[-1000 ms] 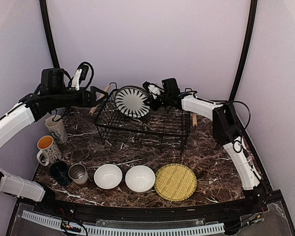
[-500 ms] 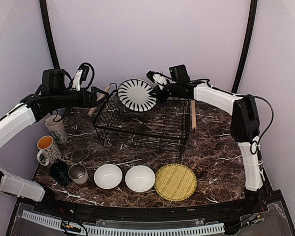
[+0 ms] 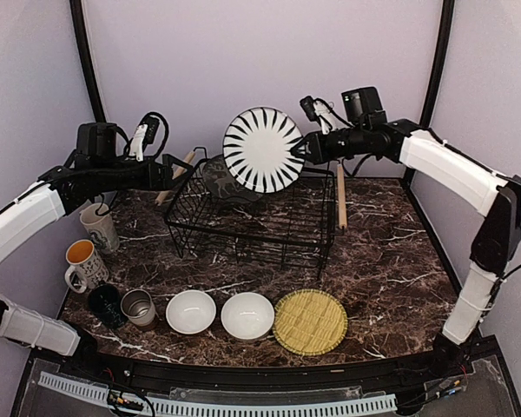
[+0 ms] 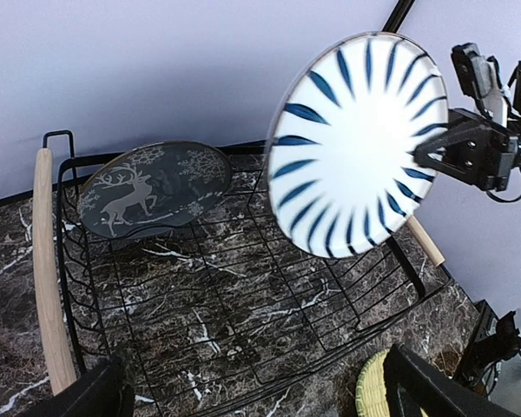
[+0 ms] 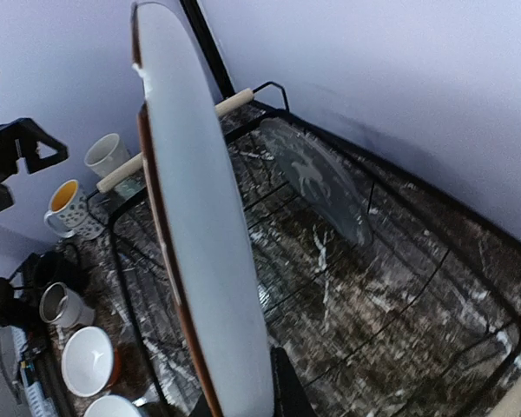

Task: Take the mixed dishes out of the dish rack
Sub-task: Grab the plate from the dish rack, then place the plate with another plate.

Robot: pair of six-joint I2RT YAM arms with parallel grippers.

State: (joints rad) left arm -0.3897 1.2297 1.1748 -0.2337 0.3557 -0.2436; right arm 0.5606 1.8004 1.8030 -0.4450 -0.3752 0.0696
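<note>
Above dish rack (image 3: 243, 239), my right end effector (image 3: 302, 149) is clenching striped plate (image 3: 262, 148) by rim only, plate upright in air. Risking: plate pivoting, slipping from thin pinch, dropping onto reindeer plate (image 3: 215, 179) leaning inside rack. My left end effector (image 3: 177, 167) is hovering released beside rack.

Plain pale lilac walls (image 3: 260, 69) are enclosing a dark brown, white-veined marble tabletop (image 3: 391, 261); curved black poles (image 3: 85, 61) are rising behind.

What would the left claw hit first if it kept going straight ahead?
Likely the wire floor of the dish rack, missing the reindeer plate and the striped plate; depth is hard to judge.
</note>
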